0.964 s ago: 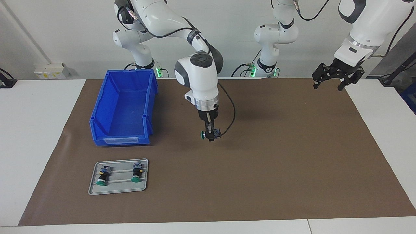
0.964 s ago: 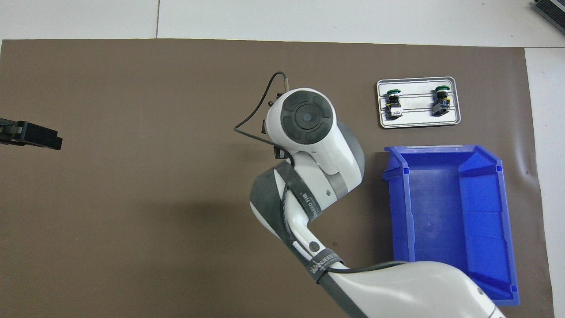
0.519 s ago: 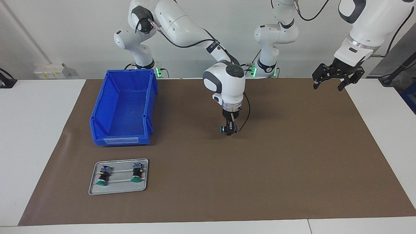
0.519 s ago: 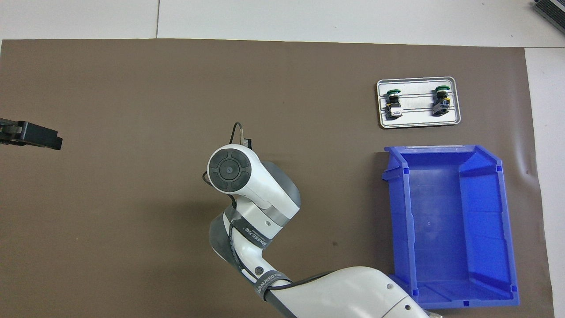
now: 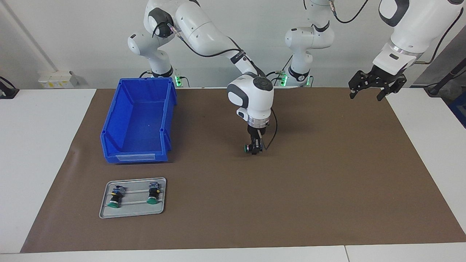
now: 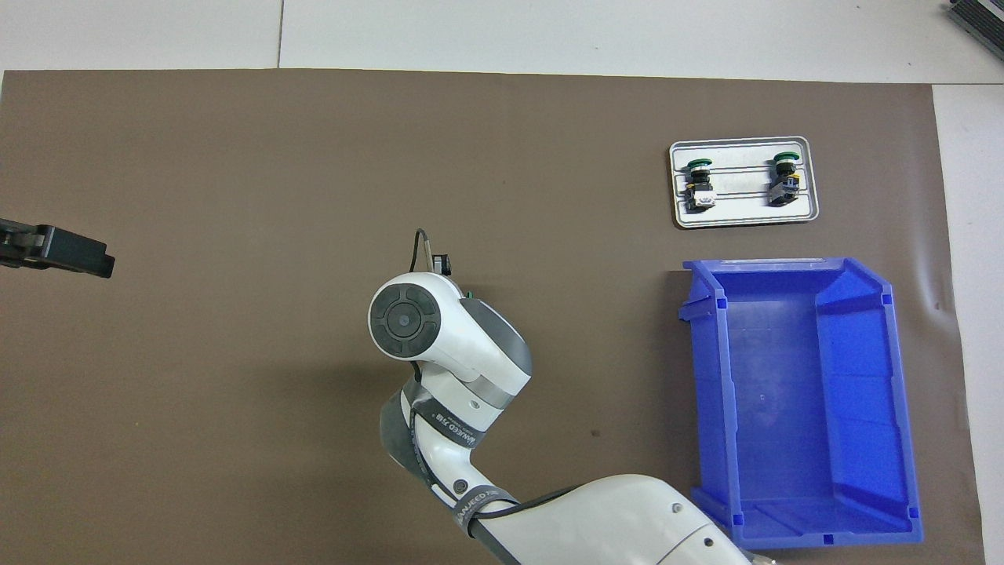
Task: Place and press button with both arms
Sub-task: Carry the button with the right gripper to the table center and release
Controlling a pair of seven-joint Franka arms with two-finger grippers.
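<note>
The button [image 5: 248,148] lies on its side at the middle of the brown mat, green cap pointing toward the blue bin. My right gripper [image 5: 256,148] hangs straight down from its white wrist and is at the button's black body, down at the mat. In the overhead view the wrist covers that gripper, and only a speck of the button's green cap [image 6: 469,296] shows beside it. My left gripper [image 5: 366,95] waits open in the air over the mat's corner at the left arm's end, and its tip [image 6: 74,255] shows in the overhead view too.
A blue bin [image 5: 138,116] [image 6: 792,392] stands on the mat toward the right arm's end. Farther from the robots than the bin lies a grey tray [image 5: 160,211] [image 6: 745,222] with two more green-capped buttons. A black cable loops beside the right wrist.
My right arm has carried the button from beside the bin to the middle of the mat and lowered it onto the mat. The left gripper has barely shifted.
</note>
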